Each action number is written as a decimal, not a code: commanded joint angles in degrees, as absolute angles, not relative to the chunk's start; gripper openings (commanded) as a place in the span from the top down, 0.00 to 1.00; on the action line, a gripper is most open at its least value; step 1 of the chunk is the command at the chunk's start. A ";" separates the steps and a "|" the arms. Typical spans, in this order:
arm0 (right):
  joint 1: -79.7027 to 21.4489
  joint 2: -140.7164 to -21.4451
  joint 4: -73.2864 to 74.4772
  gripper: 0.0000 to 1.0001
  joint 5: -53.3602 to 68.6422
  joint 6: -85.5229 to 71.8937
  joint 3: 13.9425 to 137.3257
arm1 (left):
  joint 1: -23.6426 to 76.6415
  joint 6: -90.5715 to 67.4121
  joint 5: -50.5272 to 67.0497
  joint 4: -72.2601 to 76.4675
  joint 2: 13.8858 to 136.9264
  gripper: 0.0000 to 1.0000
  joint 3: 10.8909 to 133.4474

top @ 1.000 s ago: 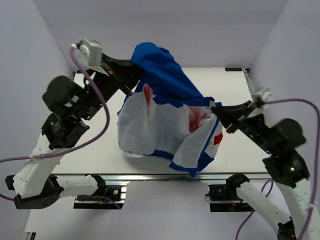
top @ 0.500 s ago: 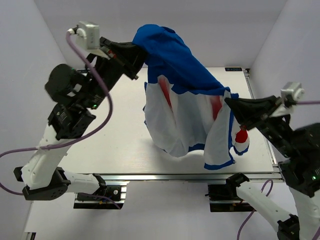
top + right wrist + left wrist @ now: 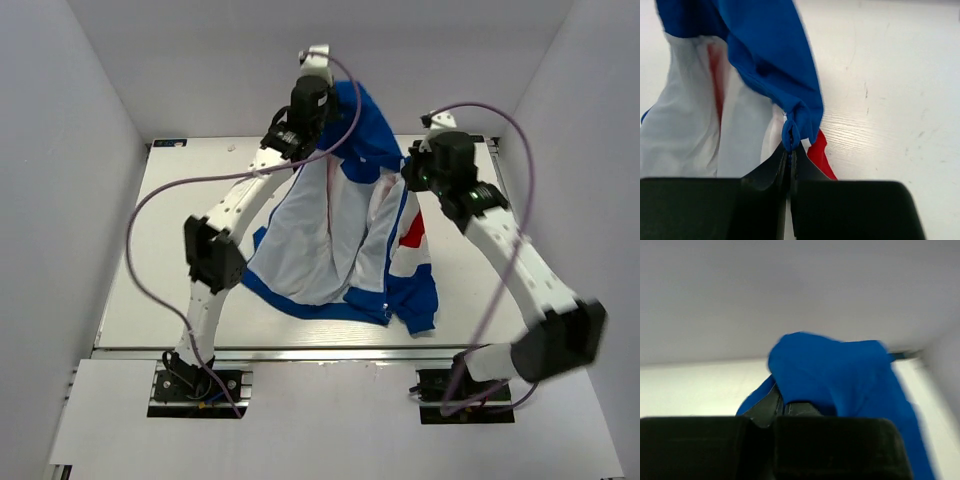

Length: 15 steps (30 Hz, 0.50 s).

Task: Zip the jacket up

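Observation:
The jacket (image 3: 345, 235) is blue with white and red panels. It hangs open between my two grippers, its white inside showing, and its blue hem lies on the table (image 3: 180, 230). My left gripper (image 3: 325, 118) is shut on the blue top part near the hood, held high at the back. In the left wrist view the blue fabric (image 3: 840, 375) covers the fingertips (image 3: 771, 407). My right gripper (image 3: 412, 175) is shut on a bunched blue edge of the jacket (image 3: 771, 65), pinched between its fingers (image 3: 774, 165). The zipper is not clearly visible.
White enclosure walls stand at the back and on both sides. Purple cables loop from both arms above the table. Bare tabletop (image 3: 890, 75) lies to the right of the jacket and to its left. A metal rail (image 3: 320, 352) runs along the near edge.
Both arms have swung from the sides to the far middle of the table, carrying the jacket. It hangs narrower between them, and its hem now rests on the table.

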State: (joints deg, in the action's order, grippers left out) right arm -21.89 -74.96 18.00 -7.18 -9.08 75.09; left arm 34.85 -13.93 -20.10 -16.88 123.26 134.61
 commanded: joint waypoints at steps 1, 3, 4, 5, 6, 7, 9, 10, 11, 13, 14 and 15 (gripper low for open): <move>-17.50 -88.70 11.16 1.00 4.64 -9.14 78.64 | 29.63 -17.84 -15.04 -15.58 129.44 0.89 135.08; -16.88 -98.90 16.13 0.92 8.32 -8.54 87.07 | 27.17 -20.46 -8.81 -16.25 135.23 0.49 139.28; -16.79 -101.75 18.26 0.85 8.78 -8.44 90.32 | 26.55 -20.74 -6.61 -15.56 136.13 0.31 139.39; -16.79 -103.95 20.20 0.67 9.05 -8.70 95.48 | 26.19 -21.35 -5.81 -15.03 136.49 0.18 139.13; -16.79 -105.71 21.61 0.35 10.27 -8.53 97.02 | 25.84 -20.84 -5.37 -14.68 136.49 0.05 138.61; -16.79 -107.12 22.23 0.13 10.54 -8.87 97.64 | 25.84 -20.31 -5.36 -14.42 135.71 0.02 137.65; -16.87 -106.27 21.80 0.11 11.34 -9.49 95.47 | 25.84 -19.25 -5.62 -14.76 134.04 0.02 136.41; -16.79 -103.56 21.01 0.11 11.51 -10.19 93.71 | 25.84 -19.07 -5.71 -14.68 132.73 0.02 133.97; -16.79 -101.88 19.35 0.11 11.60 -11.50 91.60 | 25.84 -18.72 -5.80 -14.68 129.84 0.02 132.55; -16.79 -95.49 17.85 0.11 11.78 -12.82 84.49 | 25.84 -18.37 -5.36 -15.73 126.40 0.02 129.48; -16.87 -93.36 17.75 0.11 11.60 -14.22 82.20 | 25.84 -18.28 -5.27 -16.34 122.30 0.02 125.46; -16.87 -91.08 17.84 0.11 11.69 -14.93 79.74 | 25.84 -18.80 -4.93 -17.91 119.99 0.02 122.90</move>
State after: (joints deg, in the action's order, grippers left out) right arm -16.80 -100.51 20.05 9.56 -11.64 83.44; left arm 25.10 -18.92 -7.03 -18.79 134.13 126.67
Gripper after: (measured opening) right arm 0.893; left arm 0.981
